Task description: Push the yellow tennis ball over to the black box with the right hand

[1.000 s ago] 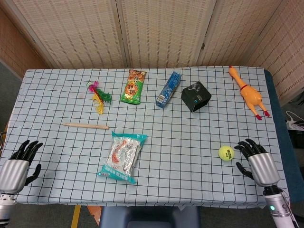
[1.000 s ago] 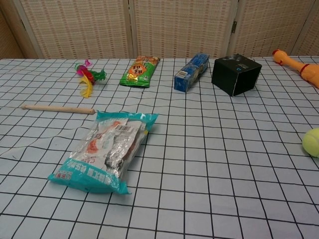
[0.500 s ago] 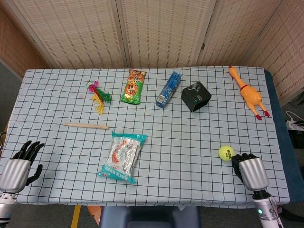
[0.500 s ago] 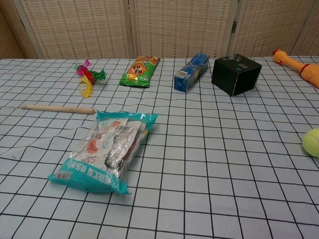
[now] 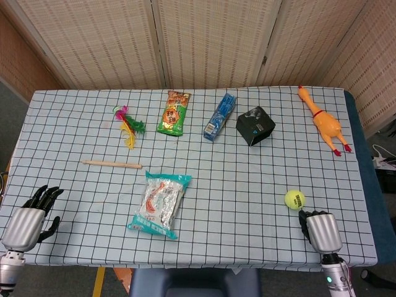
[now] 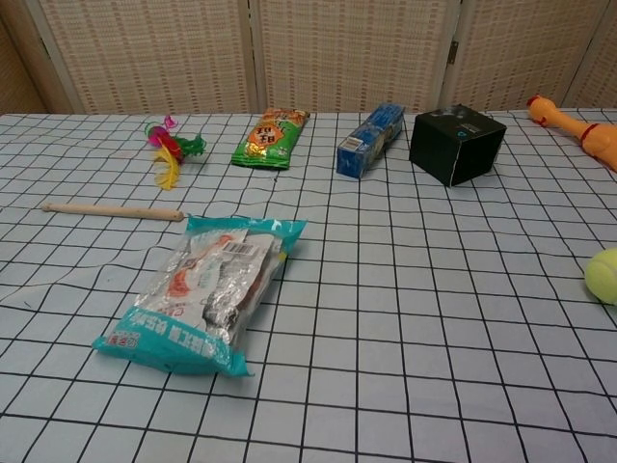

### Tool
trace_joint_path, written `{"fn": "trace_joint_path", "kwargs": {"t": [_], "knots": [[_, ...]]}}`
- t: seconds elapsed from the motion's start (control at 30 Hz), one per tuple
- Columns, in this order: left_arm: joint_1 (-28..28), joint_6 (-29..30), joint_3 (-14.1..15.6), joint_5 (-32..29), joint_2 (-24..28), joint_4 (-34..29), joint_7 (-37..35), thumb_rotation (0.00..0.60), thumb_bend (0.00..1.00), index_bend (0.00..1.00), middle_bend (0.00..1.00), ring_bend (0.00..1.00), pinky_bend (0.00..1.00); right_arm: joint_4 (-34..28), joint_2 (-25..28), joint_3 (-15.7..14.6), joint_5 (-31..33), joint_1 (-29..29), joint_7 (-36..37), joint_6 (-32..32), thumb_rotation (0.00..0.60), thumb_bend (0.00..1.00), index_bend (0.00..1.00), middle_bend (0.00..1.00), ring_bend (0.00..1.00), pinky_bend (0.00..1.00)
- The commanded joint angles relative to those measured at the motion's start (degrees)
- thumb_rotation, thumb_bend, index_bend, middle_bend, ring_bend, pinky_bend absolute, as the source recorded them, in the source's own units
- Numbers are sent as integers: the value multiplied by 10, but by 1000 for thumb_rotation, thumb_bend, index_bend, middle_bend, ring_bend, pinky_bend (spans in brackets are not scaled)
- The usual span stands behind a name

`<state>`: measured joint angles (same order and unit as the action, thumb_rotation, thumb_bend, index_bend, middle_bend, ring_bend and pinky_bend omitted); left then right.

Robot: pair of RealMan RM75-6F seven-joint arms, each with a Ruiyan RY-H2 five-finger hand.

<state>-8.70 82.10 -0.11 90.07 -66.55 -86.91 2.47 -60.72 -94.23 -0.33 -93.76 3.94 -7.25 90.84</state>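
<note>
The left hand (image 5: pixel 28 219) is seen at the near left edge of the counter (image 5: pixel 247 179), shifted only slightly over the last second, with its fingers apart and nothing held. Further right, the ball (image 5: pixel 294 199) is found on the same square of the checked cloth as a second ago, well short of the box (image 5: pixel 255 125), which stands toward the far side beyond it; in the chest view the ball is cut by the right edge. The real change is at the right hand (image 5: pixel 317 226): it has been drawn back from beside the ball toward the near edge and turned, so that it is now placed just behind the ball, on the side away from the box. This is judged a set-up for the push, with no contact made yet. Its fingers are seen curled in, holding nothing, its back turned upward.
</note>
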Motion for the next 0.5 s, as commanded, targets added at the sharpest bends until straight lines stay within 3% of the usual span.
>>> {"fn": "trace_joint_path", "kwargs": {"t": [0.03, 0.5], "knots": [[-1, -2, 1, 0, 1, -2, 3, 600, 474, 147, 117, 51, 334, 16, -11, 0, 6, -5, 11, 2, 600, 921, 945, 825, 786, 815], [-3, -9, 3, -4, 0, -7, 14, 600, 474, 147, 117, 51, 334, 109, -60, 15, 32, 11, 48, -38, 600, 921, 945, 825, 786, 815]]}}
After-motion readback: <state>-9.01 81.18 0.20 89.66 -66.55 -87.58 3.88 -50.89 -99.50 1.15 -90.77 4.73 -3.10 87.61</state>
